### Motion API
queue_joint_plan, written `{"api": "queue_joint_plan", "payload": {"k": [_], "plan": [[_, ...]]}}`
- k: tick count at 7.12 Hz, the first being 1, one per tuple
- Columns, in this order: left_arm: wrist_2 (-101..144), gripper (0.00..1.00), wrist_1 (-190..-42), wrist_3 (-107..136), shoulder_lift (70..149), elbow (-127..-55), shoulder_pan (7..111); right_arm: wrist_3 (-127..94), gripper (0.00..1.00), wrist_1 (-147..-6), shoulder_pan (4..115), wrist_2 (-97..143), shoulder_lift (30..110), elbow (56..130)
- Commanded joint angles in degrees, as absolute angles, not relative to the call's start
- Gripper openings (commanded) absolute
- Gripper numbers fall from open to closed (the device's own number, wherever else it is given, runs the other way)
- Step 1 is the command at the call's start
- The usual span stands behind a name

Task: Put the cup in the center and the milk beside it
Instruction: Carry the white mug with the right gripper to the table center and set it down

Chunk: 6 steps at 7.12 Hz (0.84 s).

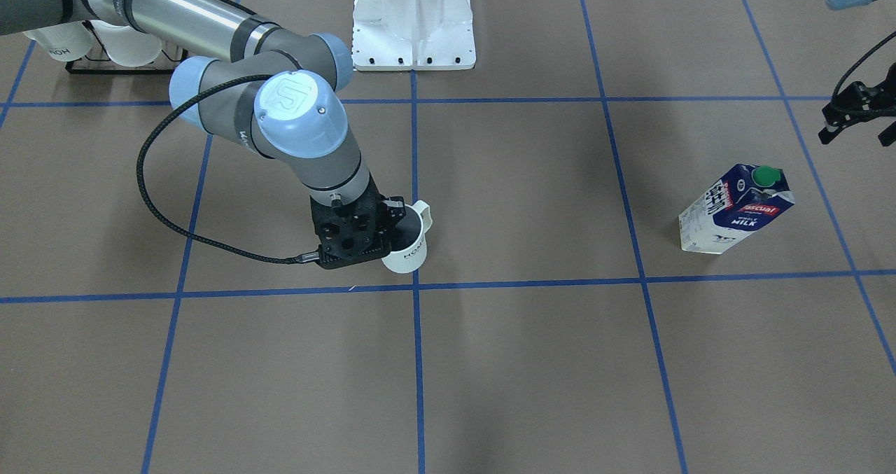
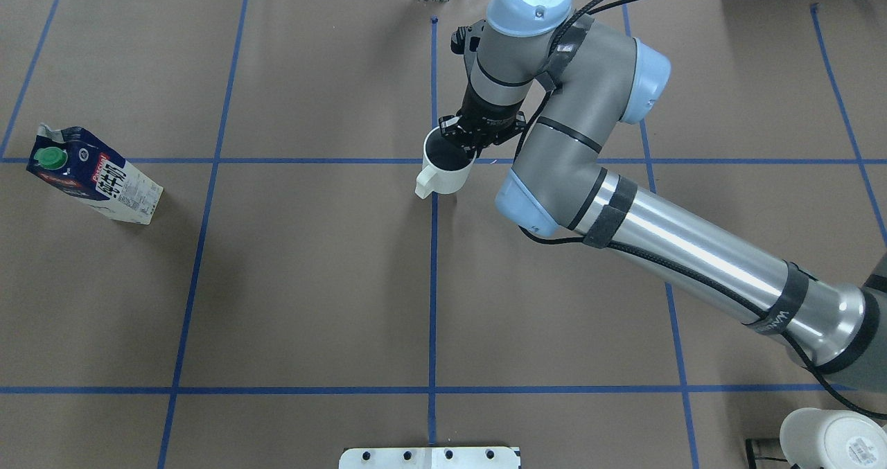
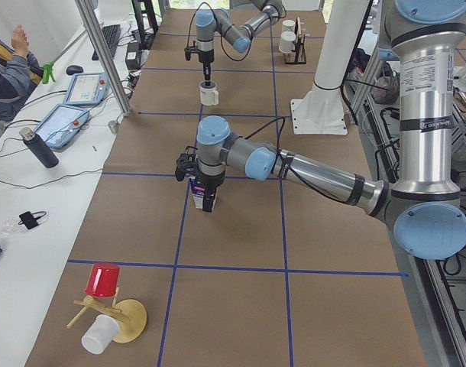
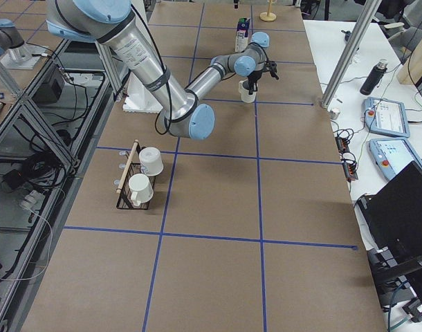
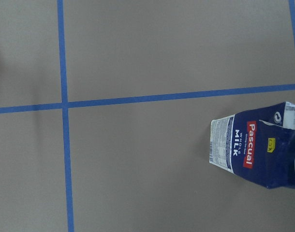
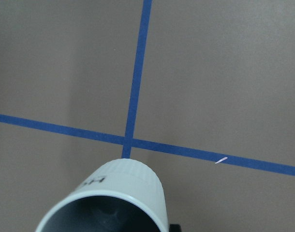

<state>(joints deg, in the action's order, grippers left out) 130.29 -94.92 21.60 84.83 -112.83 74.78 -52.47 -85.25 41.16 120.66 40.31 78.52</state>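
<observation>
The cup, a white mug with "HOME" on its side, is upright in my right gripper, which is shut on its rim with one finger inside. It sits at or just above the surface, right beside the center on the robot's side; I cannot tell if it touches down. The right wrist view shows the cup just short of the center. The milk stands upright far off on my left side. My left gripper hovers open and empty, above and beside the milk.
The white arm base plate stands at the robot's edge. A black rack with two upturned white mugs sits at my far right. A wooden mug tree with a red cup stands at the left end. An operators' table runs along the far side.
</observation>
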Motion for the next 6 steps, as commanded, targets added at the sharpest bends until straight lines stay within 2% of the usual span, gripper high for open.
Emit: {"api": "queue_joint_plan", "payload": {"k": [1,6], "plan": [[130.5,0.99,-94.9,21.7,84.8,-113.4,74.9,-51.6,0.0,-83.9,40.9,120.6,38.9,75.1],[130.6,0.99,-94.9,21.7,84.0,-113.8,75.0,-50.5,0.0,-80.3,41.1,118.9,37.1,70.5]]}}
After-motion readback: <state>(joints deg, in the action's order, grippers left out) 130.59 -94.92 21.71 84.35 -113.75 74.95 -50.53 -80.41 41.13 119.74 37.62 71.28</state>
